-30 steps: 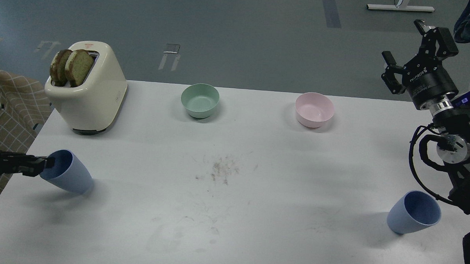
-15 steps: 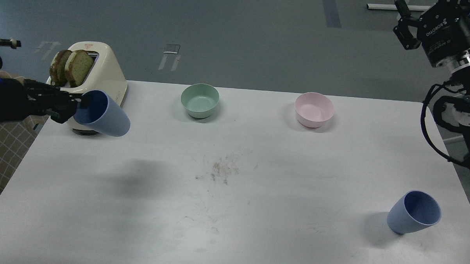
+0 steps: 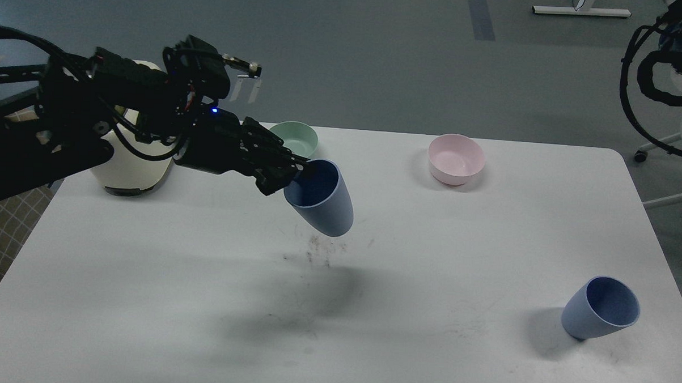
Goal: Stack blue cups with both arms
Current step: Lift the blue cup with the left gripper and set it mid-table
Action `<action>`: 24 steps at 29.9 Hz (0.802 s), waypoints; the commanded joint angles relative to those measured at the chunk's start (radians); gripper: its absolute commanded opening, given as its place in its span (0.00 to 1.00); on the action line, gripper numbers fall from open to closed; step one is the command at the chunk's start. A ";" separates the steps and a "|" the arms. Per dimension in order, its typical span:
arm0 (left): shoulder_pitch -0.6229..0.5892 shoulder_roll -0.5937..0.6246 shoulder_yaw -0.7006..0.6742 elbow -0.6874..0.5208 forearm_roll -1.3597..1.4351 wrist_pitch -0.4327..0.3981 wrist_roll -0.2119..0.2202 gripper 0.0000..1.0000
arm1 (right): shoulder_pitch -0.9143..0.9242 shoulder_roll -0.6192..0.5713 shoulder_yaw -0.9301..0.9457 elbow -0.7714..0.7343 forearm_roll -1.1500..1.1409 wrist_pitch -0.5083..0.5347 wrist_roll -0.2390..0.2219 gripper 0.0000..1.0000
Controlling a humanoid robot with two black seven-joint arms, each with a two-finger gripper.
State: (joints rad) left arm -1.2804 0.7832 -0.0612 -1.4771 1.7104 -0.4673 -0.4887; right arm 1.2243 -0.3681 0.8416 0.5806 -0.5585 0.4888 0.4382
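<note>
Head view: left gripper (image 3: 296, 176) had swung its blue cup (image 3: 321, 199) from the toaster (image 3: 129, 173) to mid-table, clamped on the rim, airborne | second cup (image 3: 600, 308) stood front-right on table (image 3: 429, 274) | right gripper out of sight

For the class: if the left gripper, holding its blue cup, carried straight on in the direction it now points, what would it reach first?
The left gripper points right and slightly down. Its held blue cup leads, and probably meets bare table first; depth is unclear.
</note>
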 commanded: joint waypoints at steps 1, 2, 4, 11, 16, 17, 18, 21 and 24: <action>0.003 -0.122 0.001 0.056 0.000 -0.021 0.000 0.00 | 0.004 -0.009 -0.004 -0.001 0.002 0.000 -0.001 1.00; 0.001 -0.162 0.003 0.084 0.000 -0.021 0.000 0.00 | 0.003 -0.011 -0.006 -0.001 0.002 0.000 -0.001 1.00; 0.001 -0.212 0.003 0.122 0.009 -0.021 0.000 0.00 | -0.002 -0.009 -0.006 -0.001 0.002 0.000 -0.001 1.00; -0.010 -0.344 0.012 0.242 0.158 -0.021 0.000 0.00 | -0.008 -0.009 -0.006 -0.001 0.002 0.000 -0.001 1.00; -0.002 -0.389 0.033 0.299 0.239 -0.021 0.000 0.00 | -0.014 -0.009 -0.006 -0.001 0.002 0.000 0.001 1.00; -0.004 -0.389 0.050 0.310 0.256 -0.021 0.000 0.00 | -0.016 -0.009 -0.006 -0.001 0.002 0.000 0.001 1.00; -0.005 -0.389 0.058 0.313 0.261 -0.021 0.000 0.00 | -0.016 -0.009 -0.006 -0.001 0.002 0.000 0.001 1.00; -0.007 -0.392 0.090 0.316 0.285 -0.021 0.000 0.00 | -0.017 -0.008 -0.007 -0.001 0.002 0.000 0.001 1.00; 0.001 -0.403 0.097 0.319 0.311 -0.021 0.000 0.00 | -0.025 -0.006 -0.006 0.001 0.002 0.000 0.001 1.00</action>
State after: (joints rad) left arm -1.2844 0.3901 0.0262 -1.1614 1.9996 -0.4887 -0.4886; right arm 1.2044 -0.3753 0.8353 0.5799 -0.5568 0.4885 0.4388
